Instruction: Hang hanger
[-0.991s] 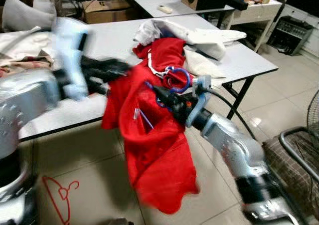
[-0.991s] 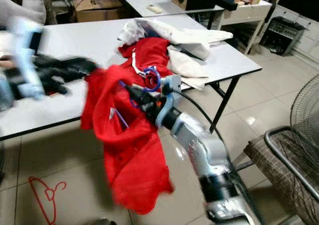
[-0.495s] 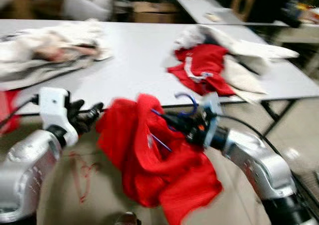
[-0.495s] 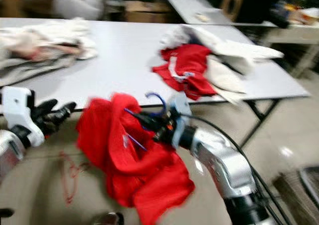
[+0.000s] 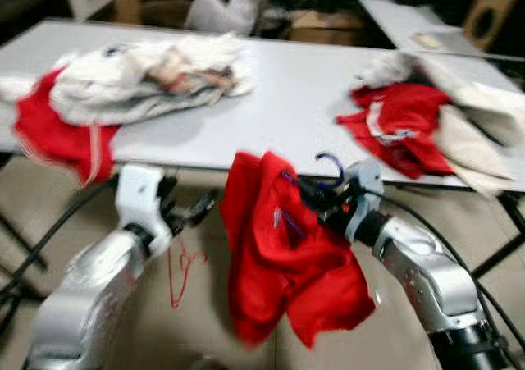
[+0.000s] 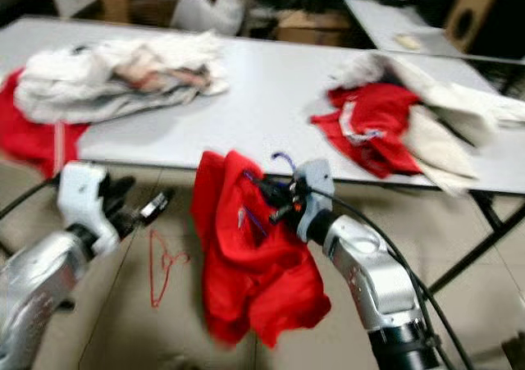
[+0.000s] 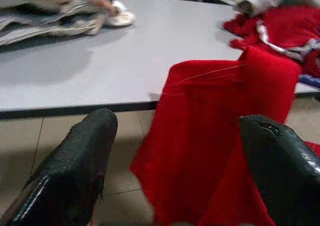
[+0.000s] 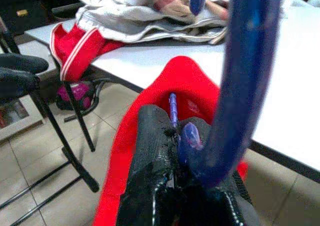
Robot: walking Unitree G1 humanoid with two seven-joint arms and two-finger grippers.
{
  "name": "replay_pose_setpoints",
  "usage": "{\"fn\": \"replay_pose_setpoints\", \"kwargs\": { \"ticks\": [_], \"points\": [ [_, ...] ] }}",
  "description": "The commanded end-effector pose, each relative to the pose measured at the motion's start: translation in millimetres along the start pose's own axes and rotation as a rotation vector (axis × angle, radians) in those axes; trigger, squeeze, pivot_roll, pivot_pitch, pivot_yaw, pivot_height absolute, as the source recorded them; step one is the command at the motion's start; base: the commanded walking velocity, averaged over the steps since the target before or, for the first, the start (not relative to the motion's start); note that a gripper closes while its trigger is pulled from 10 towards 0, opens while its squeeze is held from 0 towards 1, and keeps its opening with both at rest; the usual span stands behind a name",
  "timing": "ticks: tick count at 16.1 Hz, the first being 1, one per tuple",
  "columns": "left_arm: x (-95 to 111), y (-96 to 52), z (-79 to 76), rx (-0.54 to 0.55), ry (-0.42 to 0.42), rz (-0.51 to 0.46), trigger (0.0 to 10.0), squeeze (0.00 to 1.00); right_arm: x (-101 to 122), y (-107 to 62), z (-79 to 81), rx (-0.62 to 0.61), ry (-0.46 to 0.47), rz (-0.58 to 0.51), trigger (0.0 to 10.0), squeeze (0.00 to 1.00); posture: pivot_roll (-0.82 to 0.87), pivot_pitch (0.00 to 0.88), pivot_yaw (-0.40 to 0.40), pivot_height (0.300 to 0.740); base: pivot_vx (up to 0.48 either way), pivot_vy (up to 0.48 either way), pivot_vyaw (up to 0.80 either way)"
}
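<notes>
A cluttered workroom with a tiled floor; a long grey table (image 5: 271, 107) runs across in front of the robot, and more tables and boxes stand behind it.

The blue hanger (image 5: 328, 166) is in the air just in front of the table's near edge, with a red garment (image 5: 283, 255) draped over it and hanging down toward the floor. The right gripper (image 5: 310, 196) has its jaws clamped together on the hanger's neck, just under the hook, as the right wrist view shows closely. That looks like the sensible place to hold it: the thin plastic is stiff and light but probably smooth, so a grip near the hook keeps it from twisting. The garment is soft and limp, it adds some swinging weight, and it could slide off one shoulder if the hanger tips.

The left gripper (image 5: 193, 210) sits beside the garment's left edge, jaws spread apart and holding nothing; in the left wrist view its fingers (image 7: 75, 171) frame the red cloth without touching it.

On the table lie a pile of white and grey clothes (image 5: 156, 75) with red cloth (image 5: 57, 136) spilling over the left edge, and another red-and-white heap (image 5: 410, 120) to the right. A red hanger (image 5: 182, 265) lies on the floor below, a possible snag. No rail or hook to hang on can be made out; open floor lies between the table edge and the robot.
</notes>
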State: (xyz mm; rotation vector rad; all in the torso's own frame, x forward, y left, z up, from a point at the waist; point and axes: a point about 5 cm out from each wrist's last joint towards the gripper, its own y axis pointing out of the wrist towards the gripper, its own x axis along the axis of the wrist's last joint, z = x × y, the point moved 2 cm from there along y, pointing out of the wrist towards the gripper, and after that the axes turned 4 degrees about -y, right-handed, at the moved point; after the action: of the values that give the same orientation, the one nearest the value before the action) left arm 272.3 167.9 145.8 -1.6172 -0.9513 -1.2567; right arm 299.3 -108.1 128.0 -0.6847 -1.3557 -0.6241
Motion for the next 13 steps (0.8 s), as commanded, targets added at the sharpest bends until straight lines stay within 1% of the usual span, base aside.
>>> {"fn": "replay_pose_setpoints", "kwargs": {
  "ticks": [1,2,3,4,5,7,10,13],
  "points": [
    [1,1.7,-2.7,-0.002,0.011,-0.010,10.0,1.00,5,-3.2,-5.4,-0.031,-0.012,-0.028,10.0,0.00,-0.02,0.000,-0.041,0.740,0.000,0.000,0.80],
    [0,3.6,-7.5,-0.016,-0.003,-0.017,10.0,0.82,0,-2.9,-3.3,-0.023,0.001,-0.007,10.0,0.00,-0.02,0.000,-0.038,0.740,0.000,0.000,0.80],
    [0,6.0,-8.6,-0.002,0.003,-0.022,10.0,0.36,-3,-2.5,-0.4,-0.016,-0.001,0.002,10.0,0.00,-0.03,0.000,-0.034,0.740,0.000,0.000,0.80],
    [0,6.5,-8.6,0.000,0.007,-0.025,10.0,0.36,-4,-2.5,0.0,-0.015,-0.001,0.002,10.0,0.00,-0.03,0.000,-0.034,0.740,0.000,0.000,0.80],
    [2,8.5,-8.8,0.008,0.019,-0.037,10.0,0.28,-5,-2.3,-1.3,-0.033,0.021,0.003,10.0,0.00,-0.03,0.000,-0.033,0.740,0.000,0.000,0.80],
    [1,10.4,-12.1,0.000,0.025,-0.033,10.0,0.29,-6,0.0,1.3,-0.028,0.045,-0.003,10.0,0.00,-0.03,0.000,-0.032,0.740,0.000,0.000,0.80],
    [-1,12.6,-18.0,-0.009,0.020,-0.032,10.0,0.29,-5,2.7,3.7,-0.009,0.049,-0.005,10.0,0.00,-0.03,0.000,-0.033,0.740,0.000,-0.305,0.80],
    [0,13.6,-18.2,-0.008,0.022,-0.035,10.0,0.29,-4,5.0,4.8,0.010,0.026,-0.009,10.0,0.00,-0.03,0.000,-0.033,0.740,0.000,-0.324,0.80]
  ]
}}
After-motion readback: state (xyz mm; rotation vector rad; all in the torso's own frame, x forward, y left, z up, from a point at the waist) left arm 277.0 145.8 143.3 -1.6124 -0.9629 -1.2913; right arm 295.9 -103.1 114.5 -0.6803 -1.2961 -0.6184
